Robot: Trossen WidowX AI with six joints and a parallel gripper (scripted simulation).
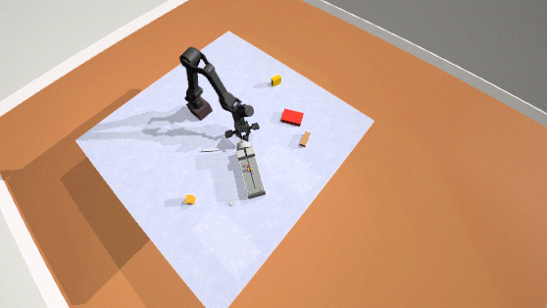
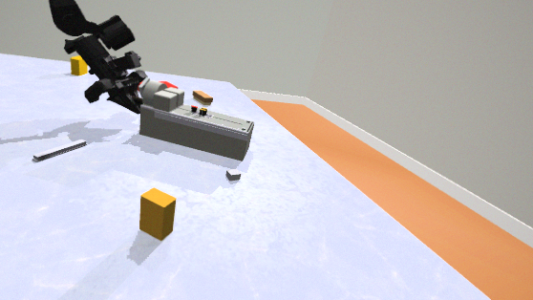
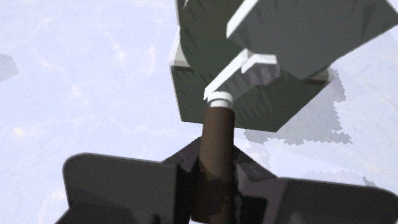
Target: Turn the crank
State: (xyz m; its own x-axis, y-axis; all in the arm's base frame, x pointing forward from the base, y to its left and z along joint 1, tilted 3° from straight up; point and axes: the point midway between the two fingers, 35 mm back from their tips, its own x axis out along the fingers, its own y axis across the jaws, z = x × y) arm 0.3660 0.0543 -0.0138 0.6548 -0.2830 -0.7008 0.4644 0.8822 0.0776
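The gripper [image 3: 212, 192] is clamping the crank's dark handle [image 3: 216, 137] at the free end; rigid and probably smooth, it is best gripped mid-shaft.

Top: high, far, angled down over whole mat [image 1: 147, 162]. Exterior: low, near mat level, shares machine [image 2: 201, 131]. Wrist: close-up along gripper [image 3: 212, 192].

Pale mat [image 1: 147, 162] on orange floor [image 1: 417, 196] carries arm base [image 1: 200, 111], grey machine [image 1: 251, 178], two yellow blocks [image 1: 190, 198] [image 1: 276, 79], red block [image 1: 292, 117], brown block [image 1: 305, 138], grey bar [image 2: 59, 150], small grey chip [image 2: 233, 174].
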